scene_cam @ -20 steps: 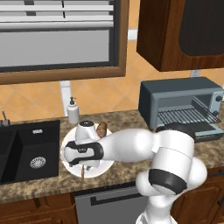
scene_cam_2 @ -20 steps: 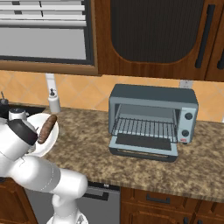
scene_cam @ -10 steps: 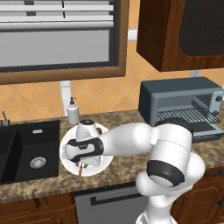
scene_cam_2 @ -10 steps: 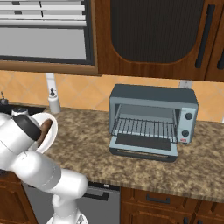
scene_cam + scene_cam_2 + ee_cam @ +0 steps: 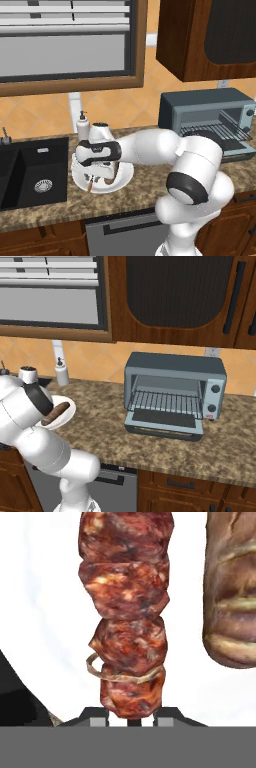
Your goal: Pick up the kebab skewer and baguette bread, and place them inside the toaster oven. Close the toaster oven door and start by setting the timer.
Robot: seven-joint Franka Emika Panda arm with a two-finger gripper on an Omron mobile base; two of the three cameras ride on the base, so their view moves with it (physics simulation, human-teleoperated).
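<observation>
The kebab skewer, a stick of dark red-brown chunks, is held just above the white plate, and my gripper is shut on its near end. The golden-brown baguette bread rests right beside it on the plate. From the left base view, my gripper hangs just above the plate, with the skewer poking out below and the baguette beside the hand. The blue-grey toaster oven stands to the right, its door folded down open and the wire rack bare.
A black sink lies left of the plate, and a soap dispenser stands behind it. Dark wood cabinets hang above the oven. Open granite counter stretches between plate and oven.
The jaws have gone from wide open to shut on the skewer. The hand rose slightly over the plate with the skewer; baguette and oven stayed put.
</observation>
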